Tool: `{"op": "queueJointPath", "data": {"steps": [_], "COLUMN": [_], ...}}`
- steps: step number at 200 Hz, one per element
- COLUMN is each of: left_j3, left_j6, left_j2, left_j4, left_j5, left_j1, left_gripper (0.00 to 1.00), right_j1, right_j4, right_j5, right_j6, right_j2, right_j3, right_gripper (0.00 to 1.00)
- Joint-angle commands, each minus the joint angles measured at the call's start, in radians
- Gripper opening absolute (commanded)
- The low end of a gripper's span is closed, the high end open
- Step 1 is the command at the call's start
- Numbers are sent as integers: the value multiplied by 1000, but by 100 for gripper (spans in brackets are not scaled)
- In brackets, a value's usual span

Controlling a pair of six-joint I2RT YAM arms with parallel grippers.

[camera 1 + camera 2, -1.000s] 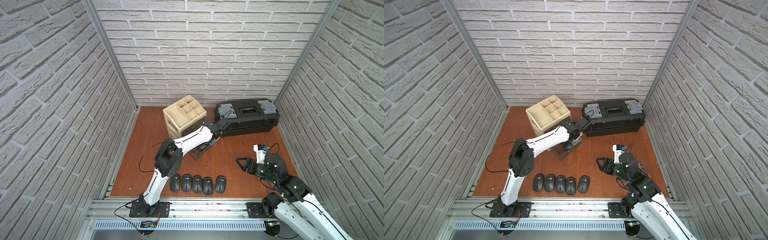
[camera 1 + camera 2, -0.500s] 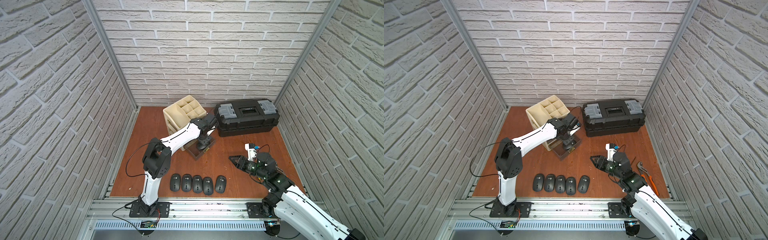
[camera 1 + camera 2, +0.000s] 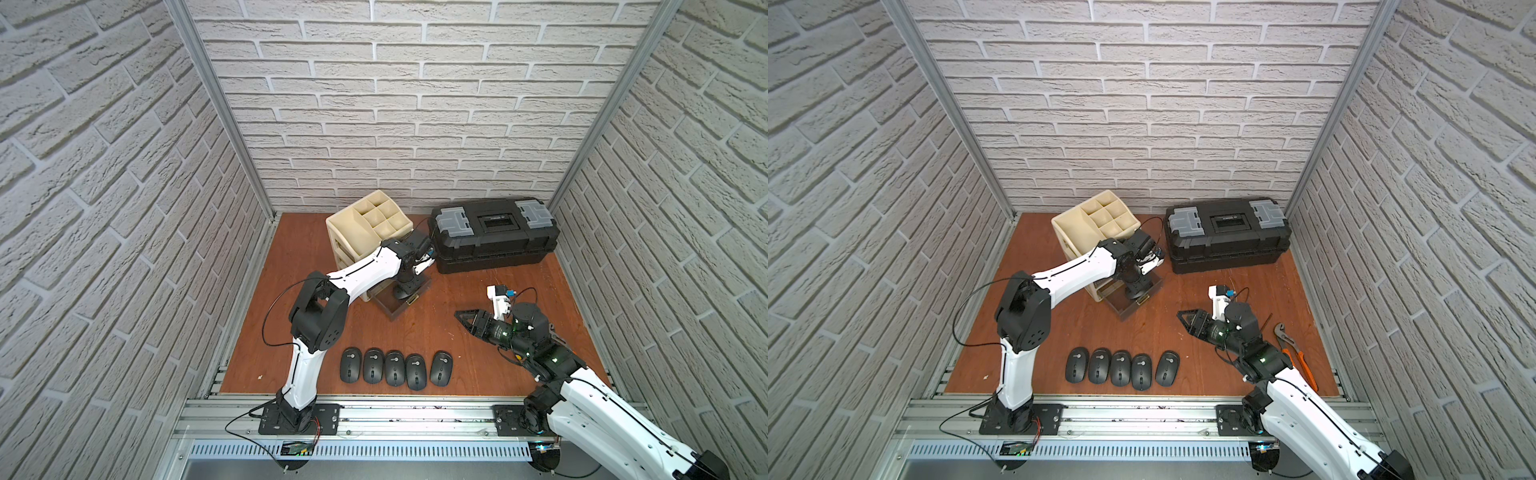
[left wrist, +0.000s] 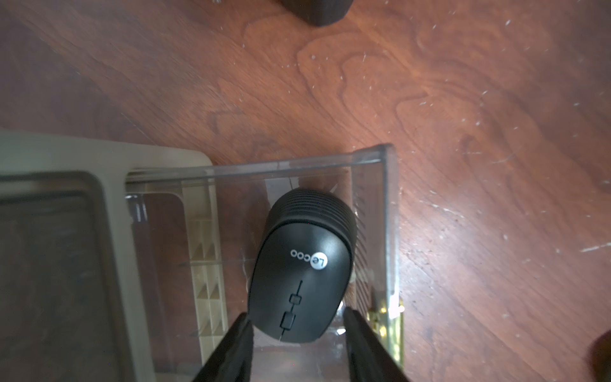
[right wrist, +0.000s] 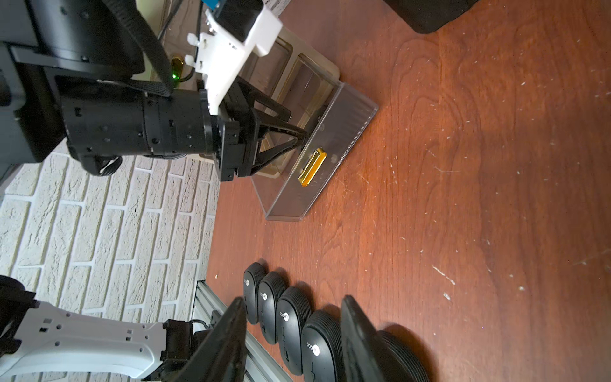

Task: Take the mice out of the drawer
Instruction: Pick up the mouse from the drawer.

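left arm [image 3: 365, 270] extended forward, left pincer [image 4: 296, 322] aimed down, jaws apart; right pincer [image 3: 462, 316] level, jaws apart

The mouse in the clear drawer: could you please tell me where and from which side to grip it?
Grip the mouse across its long sides near the wheel end, straight down through the open top of the drawer. Its walls block a sideways reach, and the mouse's width fits between the open fingers of the left gripper.
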Motion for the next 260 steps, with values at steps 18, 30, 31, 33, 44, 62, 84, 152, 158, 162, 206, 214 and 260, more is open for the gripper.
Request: {"op": "queueJointPath", "data": {"steps": [18, 30, 31, 33, 44, 62, 84, 152, 158, 162, 206, 214, 260], "left_j3": [23, 17, 16, 15, 12, 6, 12, 10, 10, 11, 24, 24, 2], "left_j6": [26, 33, 33, 34, 35, 34, 35, 14, 13, 10, -17, -25, -57], "left_j2": [37, 42, 42, 42, 50, 54, 69, 117, 122, 126, 148, 145, 78], "left_j4": [13, 13, 14, 14, 15, 20, 16, 62, 67, 71, 90, 93, 124], "left_j5": [66, 87, 88, 92, 108, 132, 142, 75, 67, 59, -46, -65, -124], "left_j1": [30, 35, 35, 37, 42, 48, 49, 48, 47, 46, 43, 42, 34], "left_gripper": [53, 56, 56, 56, 58, 62, 66, 66, 66, 66, 65, 64, 62], "right_j1": [-2, -2, -2, -2, -3, -2, -2, -2, -4, -3, -3, -3, -3], "right_j4": [-155, -206, -209, -217, -251, -281, -285, -284, -284, -284, -293, -296, -293], "right_j5": [-35, -29, -29, -27, -22, -23, -21, -15, -13, -14, 8, 12, 20], "right_j6": [-146, -177, -179, -184, -202, -217, -218, -223, -222, -222, -223, -221, -209], "right_j2": [-53, -67, -69, -70, -79, -82, -78, -53, -52, -49, -52, -54, -63], "right_j3": [100, 120, 122, 125, 139, 151, 151, 168, 167, 169, 169, 169, 150], "right_gripper": [70, 74, 75, 75, 77, 80, 80, 82, 82, 82, 82, 82, 82]}}
